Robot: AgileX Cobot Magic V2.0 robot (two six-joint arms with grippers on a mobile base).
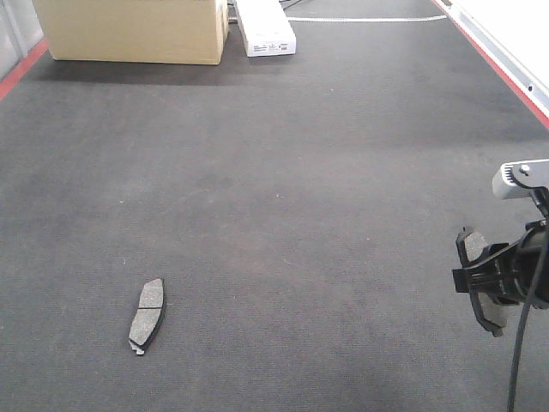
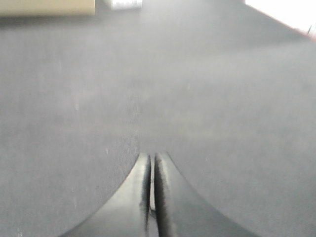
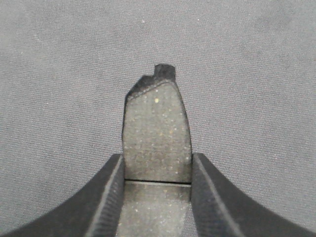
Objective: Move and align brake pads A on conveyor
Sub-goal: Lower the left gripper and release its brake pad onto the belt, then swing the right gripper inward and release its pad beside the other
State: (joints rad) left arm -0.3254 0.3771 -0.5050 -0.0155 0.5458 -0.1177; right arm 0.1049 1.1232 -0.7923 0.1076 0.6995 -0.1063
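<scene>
Flat, even light. My left wrist view is blurred all over; my right one shows the pad (image 3: 157, 133) sharp. White glare far right; soft shadow beside the box (image 1: 133, 30).

The belt (image 1: 283, 172) is stretching away wide and flat, dark charcoal with a rough, felt-like nap. Red strips (image 1: 21, 69) are running along both its edges. One pad (image 1: 147, 316) is lying flat on it near the front left, grey face up. Its long side is pointing roughly up the belt and leaning a little to the right, and its cross groove is showing nearer the far end. It is sitting well apart from everything else. At the far end a cardboard box (image 1: 133, 30) is standing on the left part of the belt and throwing a shadow forward. A white box (image 1: 266, 30) is lying just beside it on the right. A thin white line (image 1: 369, 19) is crossing the belt further right.
</scene>
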